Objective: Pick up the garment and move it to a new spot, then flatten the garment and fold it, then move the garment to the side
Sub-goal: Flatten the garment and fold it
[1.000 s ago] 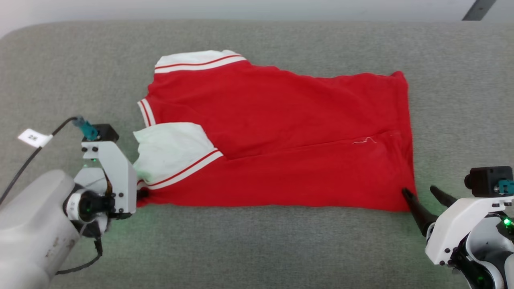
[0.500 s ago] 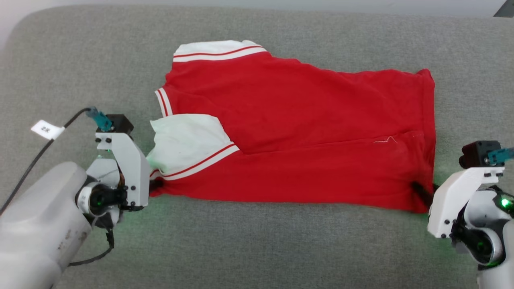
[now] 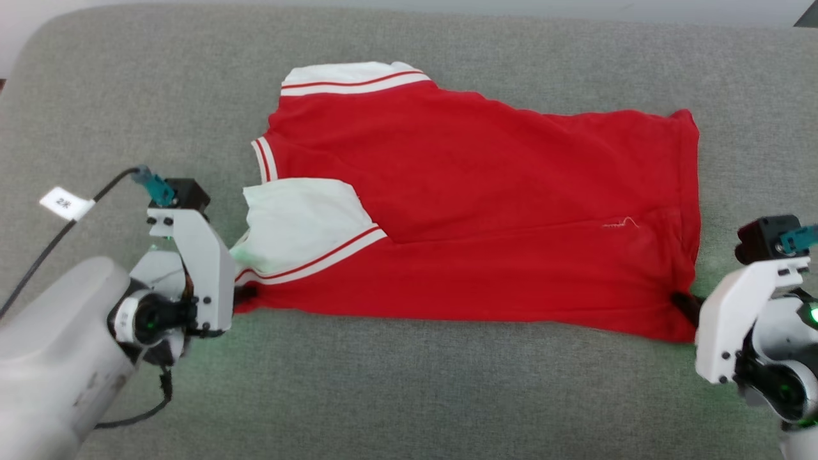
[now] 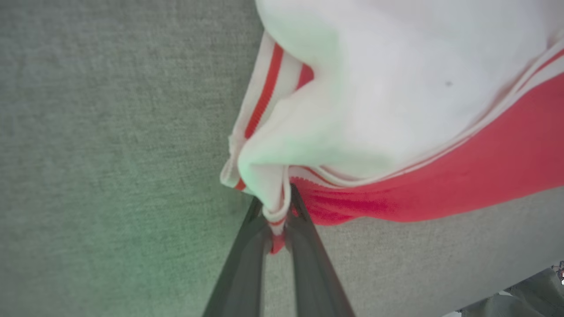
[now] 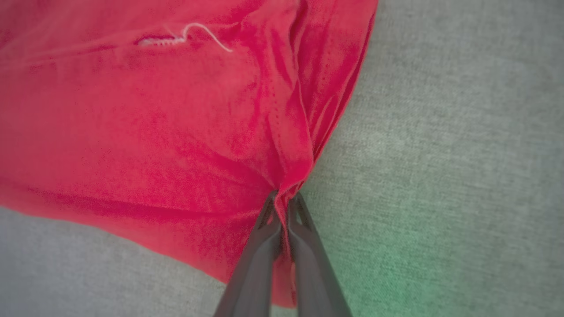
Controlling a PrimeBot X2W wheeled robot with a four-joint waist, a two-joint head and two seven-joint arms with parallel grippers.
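The garment, a red shirt with white sleeves and red-white striped trim, lies spread on the grey cushion, partly folded lengthwise, its number hidden. My left gripper is shut on the near-left corner, pinching white striped trim and red cloth between its fingers. At the near-right corner my right gripper is shut on the red hem, the cloth bunched into the dark fingertips. A loose white thread shows on the red fabric.
The grey upholstered surface stretches wide around the shirt, with its far edge and rounded left corner at the top of the head view. A black cable with a white tag trails from my left arm.
My right gripper went from open beside the near-right hem corner to shut on it. The head camera shifted, so the whole scene sits a little further right. The left gripper kept its hold.
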